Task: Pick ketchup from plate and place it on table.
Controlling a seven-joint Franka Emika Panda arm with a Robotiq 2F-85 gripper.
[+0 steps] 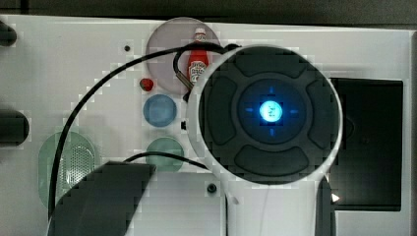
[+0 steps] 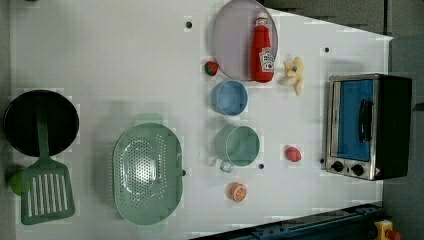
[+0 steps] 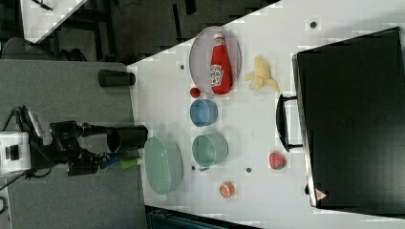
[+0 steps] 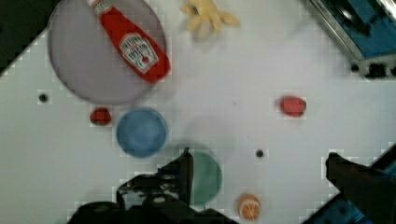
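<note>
Arm shell [image 1: 275,206]: glossy white, rounded.
Top cap [image 1: 269,110]: dark grey disc with four curved pads around a glowing blue light.
Cables [image 1: 78,110]: thin, black, looping.
Gripper [image 4: 259,179]: black; two dark fingers [image 4: 184,175] set wide apart.

Bright even light, soft faint shadows; all views blocky, wrist view blurred.

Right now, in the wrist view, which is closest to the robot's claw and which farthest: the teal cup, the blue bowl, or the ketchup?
1. Teal cup: right beside one finger of the open gripper.
2. Blue bowl: a step beyond, toward the plate.
3. Ketchup: farthest, lying on the plate.
</note>
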